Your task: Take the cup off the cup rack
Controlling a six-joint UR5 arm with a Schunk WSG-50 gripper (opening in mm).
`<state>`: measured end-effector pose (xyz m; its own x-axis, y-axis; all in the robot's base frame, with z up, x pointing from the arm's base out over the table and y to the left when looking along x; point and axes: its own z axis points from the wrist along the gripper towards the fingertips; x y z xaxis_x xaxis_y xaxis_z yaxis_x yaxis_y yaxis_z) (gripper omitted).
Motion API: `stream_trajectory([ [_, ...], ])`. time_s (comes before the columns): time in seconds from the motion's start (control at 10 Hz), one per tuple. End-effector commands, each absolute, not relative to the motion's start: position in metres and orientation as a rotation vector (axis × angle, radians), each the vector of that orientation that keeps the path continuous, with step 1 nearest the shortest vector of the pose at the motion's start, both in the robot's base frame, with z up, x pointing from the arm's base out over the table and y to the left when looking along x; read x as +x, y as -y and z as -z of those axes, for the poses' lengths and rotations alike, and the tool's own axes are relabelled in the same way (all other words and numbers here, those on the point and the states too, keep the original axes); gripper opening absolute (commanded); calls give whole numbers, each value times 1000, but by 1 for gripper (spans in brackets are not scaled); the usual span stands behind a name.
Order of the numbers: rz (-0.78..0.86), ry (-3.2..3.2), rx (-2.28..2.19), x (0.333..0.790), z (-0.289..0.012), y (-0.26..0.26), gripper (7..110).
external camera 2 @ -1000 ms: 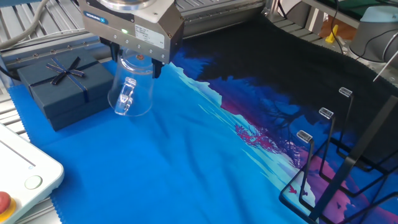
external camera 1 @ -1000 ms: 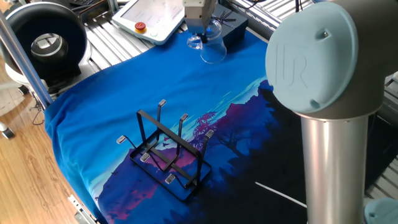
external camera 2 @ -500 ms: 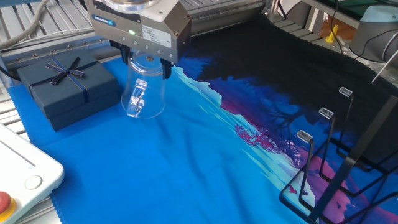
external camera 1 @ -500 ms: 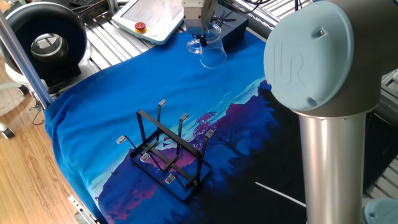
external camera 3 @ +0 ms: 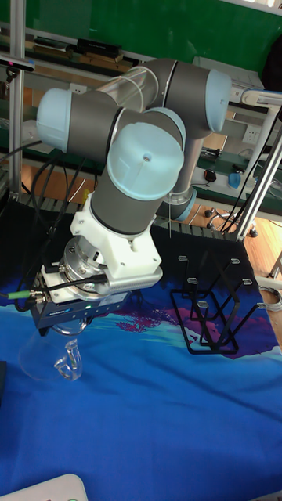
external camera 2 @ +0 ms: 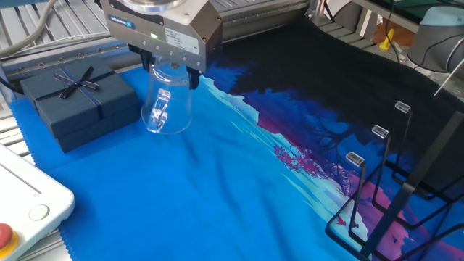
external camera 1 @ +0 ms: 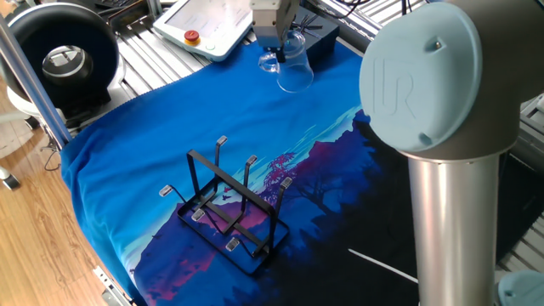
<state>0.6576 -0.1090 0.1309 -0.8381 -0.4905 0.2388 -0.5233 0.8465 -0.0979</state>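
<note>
1 cup [external camera 2: 167, 109] in gripper [external camera 2: 168, 69], 1 cup rack [external camera 1: 231, 208].

Cup [external camera 2: 167, 109] beside gift box [external camera 2: 76, 105]; cup rack [external camera 1: 229, 204] well apart, on cloth [external camera 1: 153, 136].

The cup [external camera 2: 168, 101], a clear glass mug, hangs mouth-down at the far end of the blue cloth, its loop handle facing the near side. The black wire cup rack [external camera 1: 229, 208] stands upright, well apart, bare-pronged.
</note>
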Motion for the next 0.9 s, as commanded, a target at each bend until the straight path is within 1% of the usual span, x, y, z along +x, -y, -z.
stream_trajectory([
  [0.0,-202,2799,720,646,-133,106,44],
  [0.2,-153,2819,609,640,-133,97,44],
  [0.3,-164,2837,576,643,-132,97,44],
  [0.4,-220,2816,551,640,-135,107,44],
  [0.5,-252,2812,533,639,-136,112,22],
  [0.8,-224,2788,633,639,-136,110,22],
])
